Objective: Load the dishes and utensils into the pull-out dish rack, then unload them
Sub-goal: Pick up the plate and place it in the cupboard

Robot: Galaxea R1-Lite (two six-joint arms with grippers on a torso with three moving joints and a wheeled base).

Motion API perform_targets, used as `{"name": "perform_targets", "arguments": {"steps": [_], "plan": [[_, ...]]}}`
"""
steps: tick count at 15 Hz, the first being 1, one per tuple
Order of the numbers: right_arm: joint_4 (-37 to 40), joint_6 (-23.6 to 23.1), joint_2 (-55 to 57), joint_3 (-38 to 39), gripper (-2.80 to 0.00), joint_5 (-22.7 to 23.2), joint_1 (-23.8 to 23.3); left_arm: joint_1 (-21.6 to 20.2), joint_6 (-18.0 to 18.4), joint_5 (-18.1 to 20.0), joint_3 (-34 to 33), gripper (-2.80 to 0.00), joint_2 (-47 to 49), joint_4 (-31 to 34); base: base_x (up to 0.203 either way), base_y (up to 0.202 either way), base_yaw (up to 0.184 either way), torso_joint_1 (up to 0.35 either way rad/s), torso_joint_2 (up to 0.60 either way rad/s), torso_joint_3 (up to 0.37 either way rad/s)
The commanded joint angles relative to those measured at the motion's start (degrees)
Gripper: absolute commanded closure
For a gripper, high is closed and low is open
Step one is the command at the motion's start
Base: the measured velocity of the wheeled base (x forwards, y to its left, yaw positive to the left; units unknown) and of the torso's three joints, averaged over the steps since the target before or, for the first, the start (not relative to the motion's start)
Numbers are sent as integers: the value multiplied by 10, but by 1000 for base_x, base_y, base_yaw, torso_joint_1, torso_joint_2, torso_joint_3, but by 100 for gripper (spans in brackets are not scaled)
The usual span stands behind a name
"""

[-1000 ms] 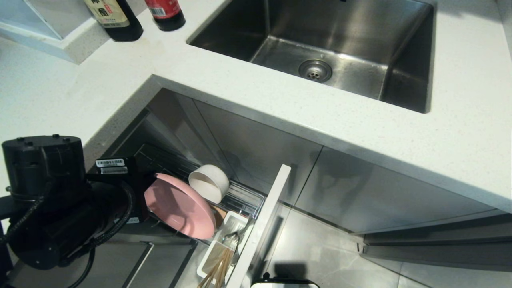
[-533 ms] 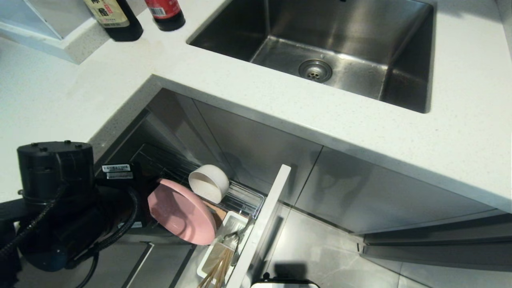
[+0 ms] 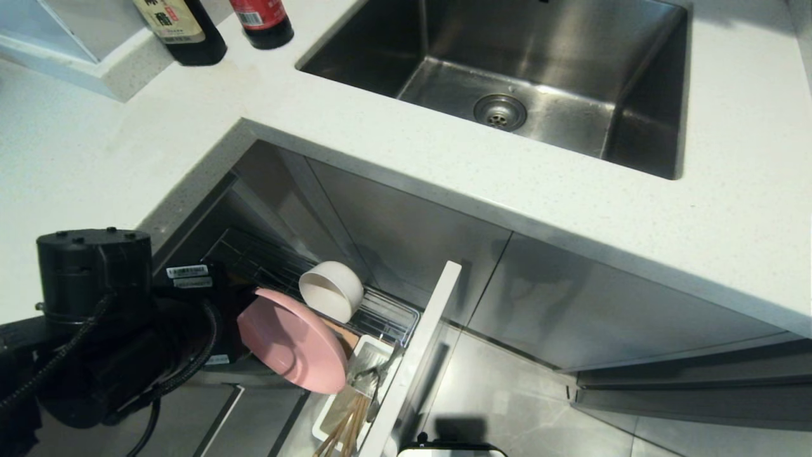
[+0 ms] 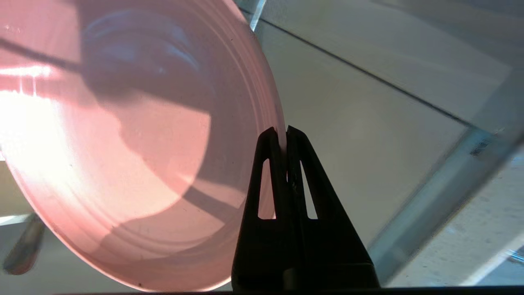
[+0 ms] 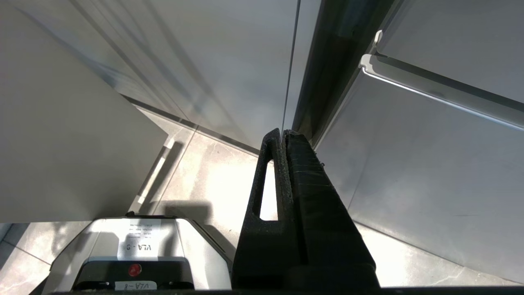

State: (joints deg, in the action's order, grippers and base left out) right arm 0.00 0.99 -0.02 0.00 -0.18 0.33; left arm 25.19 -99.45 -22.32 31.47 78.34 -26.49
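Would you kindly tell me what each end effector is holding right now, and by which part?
The left end effector pinches the wide, flat pink plate by its rim. The right end effector is shut on nothing.

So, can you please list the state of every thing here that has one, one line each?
Wide flat pink plate: tilted on edge, rim pinched by left gripper.
Round cream-white bowl: on its side in rack.
Chrome wire pull-out dish rack: pulled out.
Light-wood chopsticks: standing in white utensil cup.
Grey metal spoon: in cup.
Right gripper: shut, empty, parked.
Steel sink: empty.
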Motion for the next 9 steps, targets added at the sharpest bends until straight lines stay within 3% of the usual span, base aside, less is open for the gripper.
{"name": "perform_targets", "arguments": {"steps": [1, 6, 9], "plan": [[0, 1, 0, 1, 0, 0, 0, -3, -5, -1, 4, 0, -18, -7, 0, 0, 0, 0, 0, 0], [0, 0, 0, 1, 0, 0, 0, -15, -4, 3, 2, 0, -24, -16, 0, 0, 0, 0, 0, 0], [0, 0, 0, 1, 0, 0, 0, -69, -3, 72, -7, 0, -34, -16, 0, 0, 0, 0, 0, 0]]}}
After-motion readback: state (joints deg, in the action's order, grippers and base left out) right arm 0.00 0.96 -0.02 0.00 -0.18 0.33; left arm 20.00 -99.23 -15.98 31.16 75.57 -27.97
